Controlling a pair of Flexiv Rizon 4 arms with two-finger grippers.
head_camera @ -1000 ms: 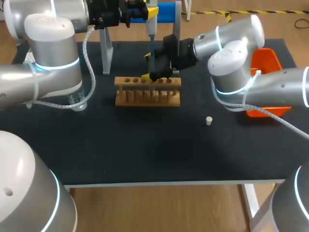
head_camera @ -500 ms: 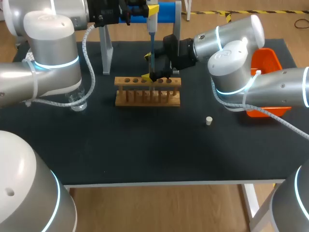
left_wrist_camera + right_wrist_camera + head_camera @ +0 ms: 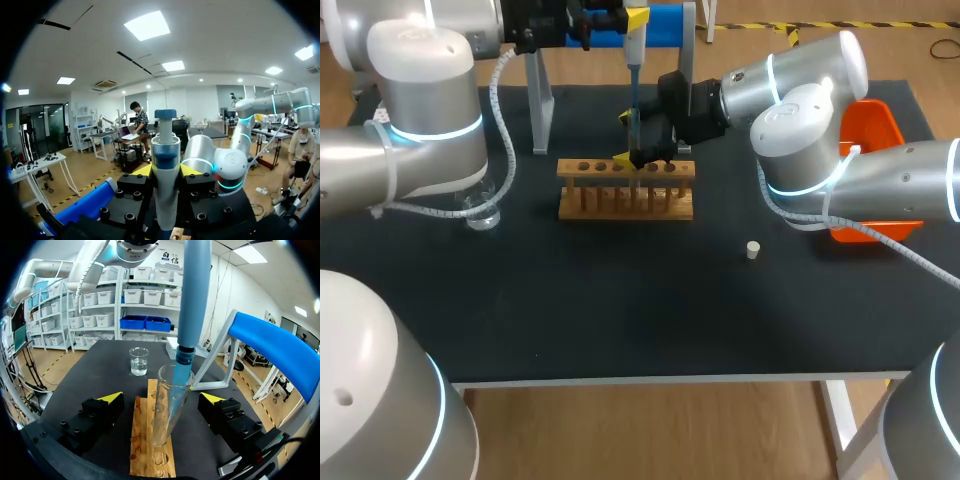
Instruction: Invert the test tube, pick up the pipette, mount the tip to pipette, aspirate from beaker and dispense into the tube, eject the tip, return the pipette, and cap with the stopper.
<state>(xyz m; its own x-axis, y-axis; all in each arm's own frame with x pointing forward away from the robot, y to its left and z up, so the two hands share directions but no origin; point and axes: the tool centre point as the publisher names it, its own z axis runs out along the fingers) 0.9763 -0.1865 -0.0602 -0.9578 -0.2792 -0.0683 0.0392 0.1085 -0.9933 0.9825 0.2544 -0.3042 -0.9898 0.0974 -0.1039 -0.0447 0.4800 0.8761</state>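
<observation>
The left hand (image 3: 166,172) is gripping the pipette (image 3: 165,150), both fingers pressing on its white body and holding it upright above the rack (image 3: 625,190). The pipette's blue tip (image 3: 181,371) is reaching down into the mouth of the tube (image 3: 165,410), which is standing in the wooden rack toward the far edge of the dark surface (image 3: 620,300). The right hand (image 3: 162,397) is sitting wide around the tube, a finger on each side, neither touching the glass. A glass beaker (image 3: 139,361) is standing nearer the left edge. A small pale stopper (image 3: 753,250) is lying toward the right edge, apart from the rack. An orange bin (image 3: 876,125) is sitting at the right edge, and a blue-topped stand (image 3: 660,20) is rising at the far edge.
</observation>
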